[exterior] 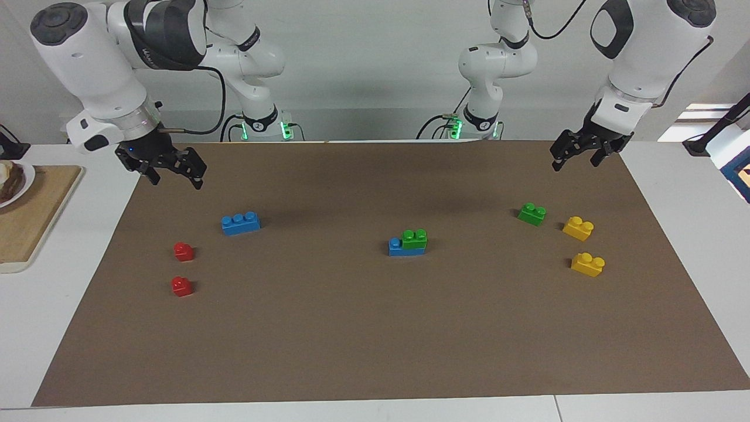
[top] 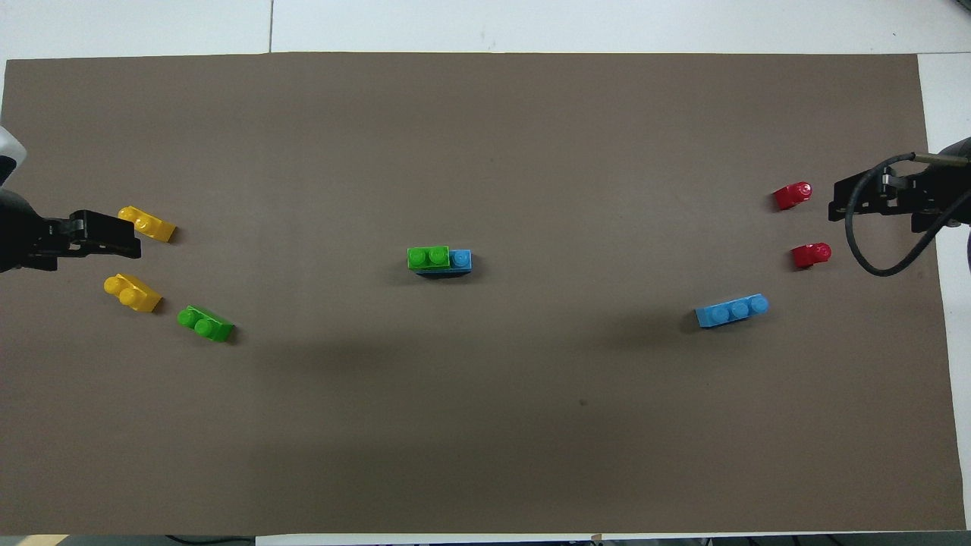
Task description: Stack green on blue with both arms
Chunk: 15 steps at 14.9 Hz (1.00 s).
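A green brick sits on a blue brick at the middle of the brown mat; one blue stud stays uncovered. A second green brick lies loose toward the left arm's end. A second blue brick lies loose toward the right arm's end. My left gripper hangs open and empty above the mat's left-arm end. My right gripper hangs open and empty above the mat's right-arm end.
Two yellow bricks lie beside the loose green one. Two red bricks lie farther from the robots than the loose blue one. A wooden board with a plate sits off the mat at the right arm's end.
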### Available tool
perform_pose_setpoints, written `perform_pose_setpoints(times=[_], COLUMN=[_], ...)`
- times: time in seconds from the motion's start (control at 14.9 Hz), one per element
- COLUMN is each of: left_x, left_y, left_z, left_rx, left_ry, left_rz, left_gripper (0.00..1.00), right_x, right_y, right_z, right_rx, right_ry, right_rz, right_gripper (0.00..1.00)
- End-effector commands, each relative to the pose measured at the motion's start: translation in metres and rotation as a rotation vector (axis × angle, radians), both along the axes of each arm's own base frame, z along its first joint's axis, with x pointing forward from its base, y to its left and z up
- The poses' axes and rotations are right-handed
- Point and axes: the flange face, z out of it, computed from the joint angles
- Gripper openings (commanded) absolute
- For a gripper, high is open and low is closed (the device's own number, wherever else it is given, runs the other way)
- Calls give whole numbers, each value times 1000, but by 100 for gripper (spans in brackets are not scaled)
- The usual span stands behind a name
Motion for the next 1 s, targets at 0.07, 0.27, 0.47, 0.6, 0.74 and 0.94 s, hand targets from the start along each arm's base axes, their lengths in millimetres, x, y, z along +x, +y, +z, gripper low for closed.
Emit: perform_pose_setpoints(times=[0.07,0.27,0.47,0.6,0.74,0.94], left_x=[-8,-8,-8,-8,-8,-8], left_y=[1,0,0,0,0,0], left_z=[2,2,3,2,2,3], left_rx=[-11,-11,-11,-11,-11,-11], left_ry=[9,9,8,9,9,8], left_rz=[15,13,13,13,13,13], left_gripper=[100,100,100,100,100,100], right_x=[-7,-7,-7,-7,-7,-7], right_y=[-2,-2,-2,-3,-2,-1], right_z=[3,2,3,3,3,2], right_rx=[-15,-15,-13,-12,-10,-11], right_ry=[6,11,7,7,7,4], right_rz=[31,44,46,44,42,38], right_gripper=[100,100,100,100,100,100])
